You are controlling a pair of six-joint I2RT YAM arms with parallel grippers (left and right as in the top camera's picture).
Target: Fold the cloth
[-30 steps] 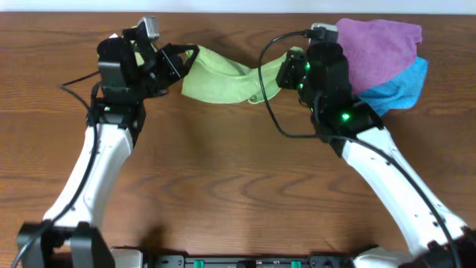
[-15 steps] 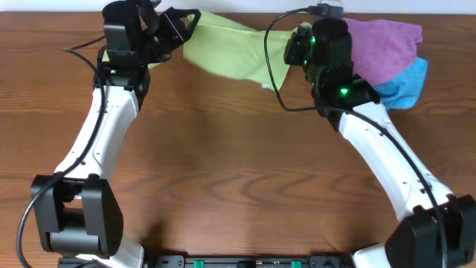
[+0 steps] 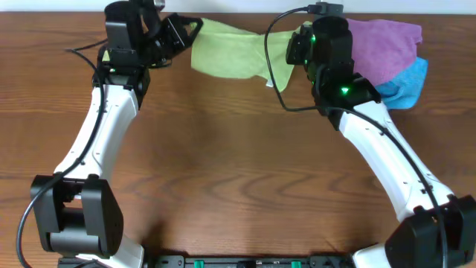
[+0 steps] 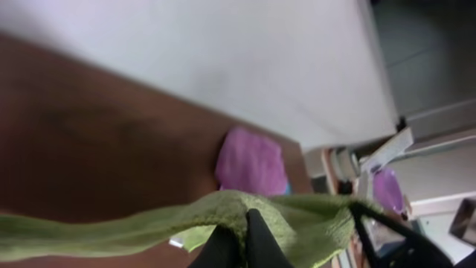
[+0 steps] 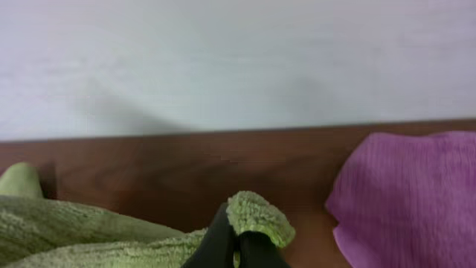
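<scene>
Left gripper (image 3: 192, 28) at 11 o'clock on the table (image 3: 238, 171), overhead view. Its fingers are pinched on the left corner of the cloth (image 3: 227, 56). The left wrist view confirms this: the gripper (image 4: 238, 242) has both dark fingers pressed together with a ridge of the cloth (image 4: 297, 219) bunched between them, no gap visible.

The cloth hangs as a lime-green band between the two grippers at 12 o'clock, near the table's far edge, sagging a little at mid-span. Overhead shows its whole span. The right wrist view shows only the end near its own fingers. A small white tag (image 3: 268, 84) shows at the lower edge at the cloth's right end, overhead and in the left wrist view.

Right gripper (image 3: 294, 48) at about 1 o'clock, largely masked by its own arm from above, and its black cable (image 3: 266, 56) loops across the cloth. The right wrist view settles the grip: the gripper (image 5: 234, 244) is closed tight on a folded green corner of the cloth (image 5: 74, 231).

Purple cloth (image 3: 383, 45) lies crumpled at 1 to 2 o'clock, partly behind the right arm, on top of a blue cloth (image 3: 407, 83). The blue one appears clearly only overhead. The purple cloth also shows in the left wrist view (image 4: 251, 160) and the right wrist view (image 5: 409, 193), at 3 o'clock of the fingers in the latter. A white wall (image 5: 238, 59) behind the table appears in all the views.
</scene>
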